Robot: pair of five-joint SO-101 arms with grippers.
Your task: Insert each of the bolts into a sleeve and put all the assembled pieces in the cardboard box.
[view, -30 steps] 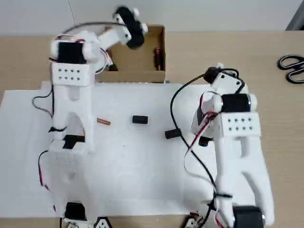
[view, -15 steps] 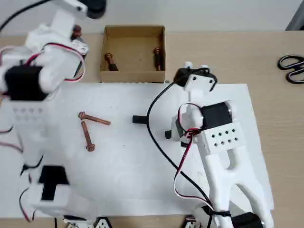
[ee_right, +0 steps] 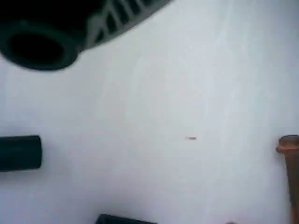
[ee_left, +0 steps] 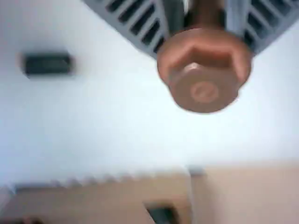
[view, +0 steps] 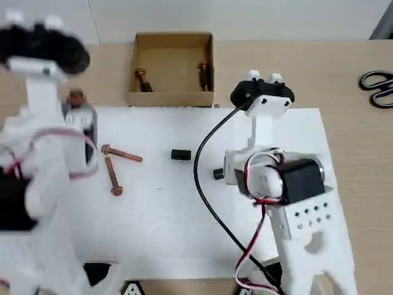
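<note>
Bolts lie in three places. The held bolt (ee_left: 203, 74) is clamped between the ribbed fingers of the left pincer (ee_left: 203, 44), its hexagonal head facing the wrist camera. In the high view this pincer hangs over the left end of the white sheet (view: 159, 233), off to the left of the cardboard box (view: 172, 38). Two loose bolts (view: 123, 153) rest on the sheet near that arm, meeting almost end to end in a narrow V.

Inside the box lie two assembled pieces (view: 142, 80), copper and black, one by the left wall and one by the right, well apart.

Two black sleeves (view: 180, 155) lie on the sheet's middle, the nearer one just beside the right arm. The right pincer (ee_right: 70, 32) appears closed on a raised sleeve (ee_right: 35, 46), seen end-on with its bore showing.

The sheet covers much of the wooden table (view: 368, 153). Scissors (view: 377, 86) lie at its right edge.
</note>
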